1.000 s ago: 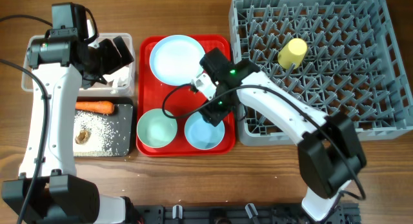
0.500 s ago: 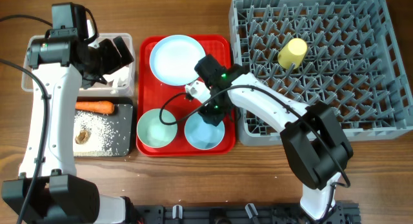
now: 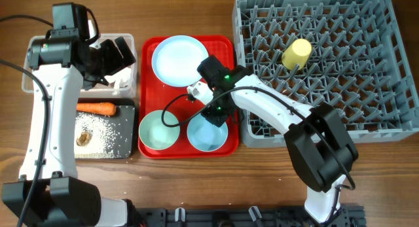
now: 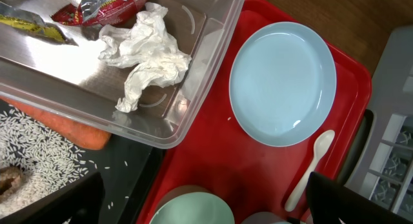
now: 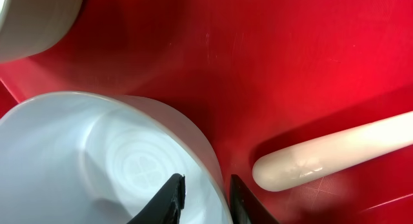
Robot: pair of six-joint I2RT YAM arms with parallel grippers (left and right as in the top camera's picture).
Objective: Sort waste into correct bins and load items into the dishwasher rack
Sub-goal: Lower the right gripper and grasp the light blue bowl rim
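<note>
Change: your right arm has lowered its gripper toward the tray | Thing: right-hand pale blue bowl (image 3: 207, 133), upright on the red tray (image 3: 148, 89) | Relation: its rim stands between the right gripper (image 5: 206, 185) fingers, directly beneath the wrist | Jaws: narrow; whether they pinch yet, you cannot tell | Left gripper (image 3: 116, 53): wide, well apart.

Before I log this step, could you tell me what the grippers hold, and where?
Left gripper: nothing. Right gripper straddles the right bowl's rim; grip unconfirmed.

A flat red serving tray (image 3: 146, 89) was seen laid on the wooden table (image 3: 196, 11), and a black rail (image 3: 216, 217) was set along the table's near edge
</note>
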